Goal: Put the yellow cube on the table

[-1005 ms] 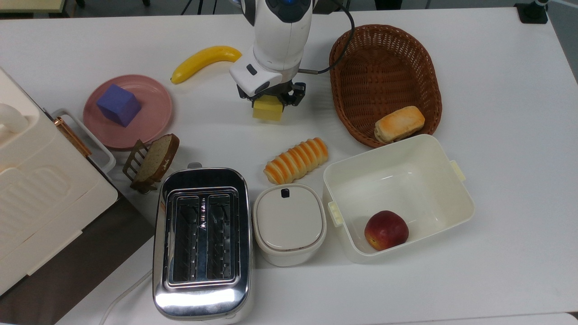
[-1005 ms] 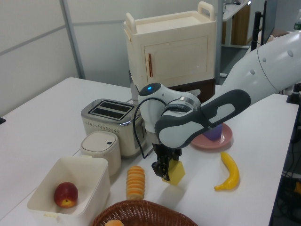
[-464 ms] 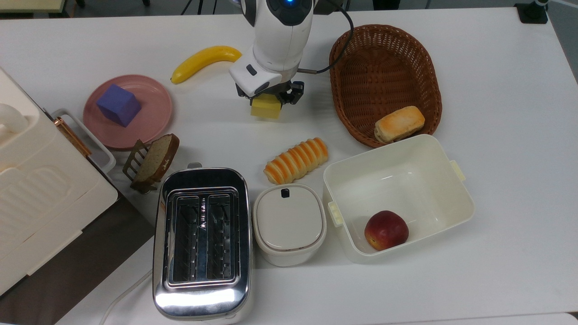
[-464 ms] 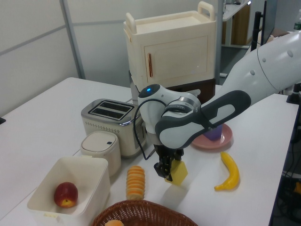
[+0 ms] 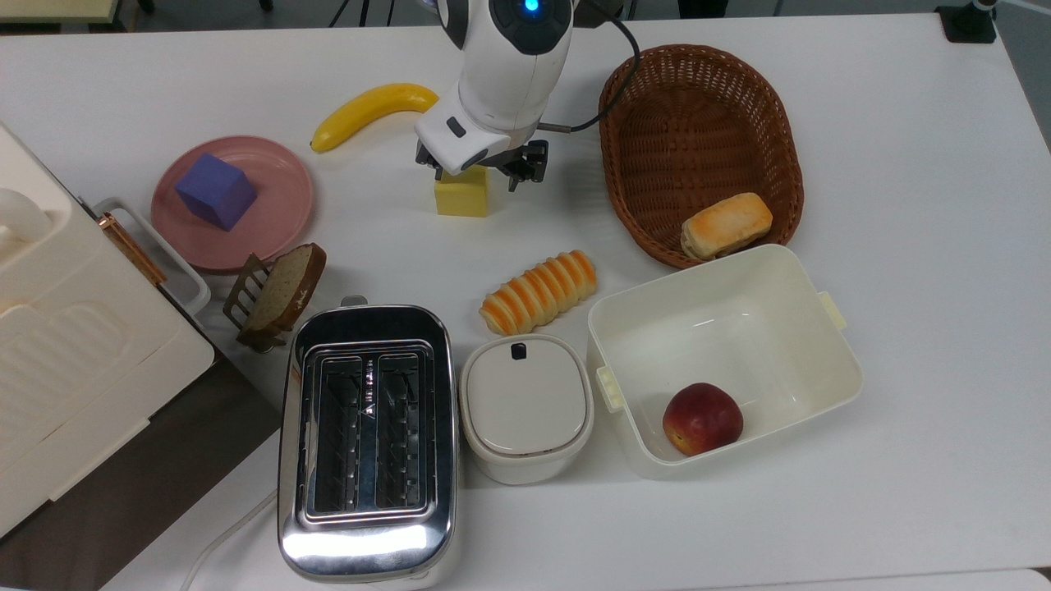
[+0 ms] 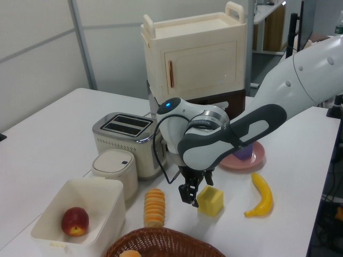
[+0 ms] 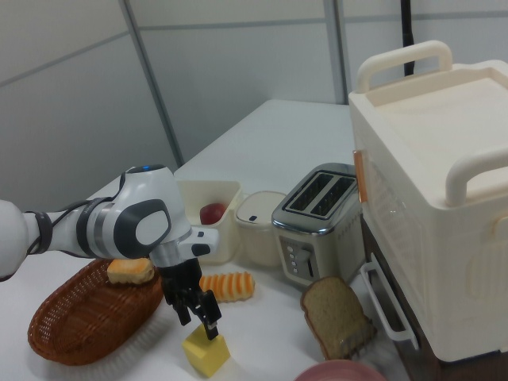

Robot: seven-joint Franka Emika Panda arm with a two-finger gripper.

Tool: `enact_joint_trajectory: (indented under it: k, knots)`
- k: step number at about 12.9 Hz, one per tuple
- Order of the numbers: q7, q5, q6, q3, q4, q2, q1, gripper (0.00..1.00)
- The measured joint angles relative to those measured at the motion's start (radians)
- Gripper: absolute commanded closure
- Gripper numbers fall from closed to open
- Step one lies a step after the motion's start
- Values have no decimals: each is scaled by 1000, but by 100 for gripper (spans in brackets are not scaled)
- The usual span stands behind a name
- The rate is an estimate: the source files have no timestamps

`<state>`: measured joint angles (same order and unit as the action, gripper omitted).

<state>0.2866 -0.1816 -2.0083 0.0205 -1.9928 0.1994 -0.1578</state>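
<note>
The small matte yellow cube (image 5: 462, 197) sits flat on the broad white surface (image 5: 903, 164), all of its underside down, with the curved yellow banana (image 5: 374, 111) up and to the top view's left of it and the ridged orange-striped bread roll (image 5: 538, 290) below it in that view. The robot's hand (image 5: 480, 170) hovers just above the cube's far edge, released: in the right view its black fingers (image 7: 208, 321) stand apart over the block (image 7: 208, 350) with nothing between them, and in the left view the hand (image 6: 191, 196) hangs just beside the cube (image 6: 210, 199) rather than around it.

By the look of it the placing itself is done, so the step in hand is getting clear cleanly. That probably calls for a straight rise away from the cube, fingers kept wide until they are well above its top face, so that no pad drags a corner and tips or slides the block. Any sideways travel is best left until after the lift: the woven brown wicker basket (image 5: 698, 148) lies to the top view's right of the cube, and the banana is near on the other side.
</note>
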Motion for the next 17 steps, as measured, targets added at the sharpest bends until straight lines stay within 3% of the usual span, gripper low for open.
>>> enact_joint_trajectory:
  k: [4,8,11,13,15,17]
  knots:
    - [32,-1,7,1,21,-9,0,0]
    - [63,-52,86,5,152,-60,24,0]
    - [60,-64,89,8,250,-82,92,0]
    - [27,-18,90,9,296,-97,146,0]
    - [-61,98,96,12,320,-150,212,0]
    - [-136,192,154,49,344,-187,223,0]
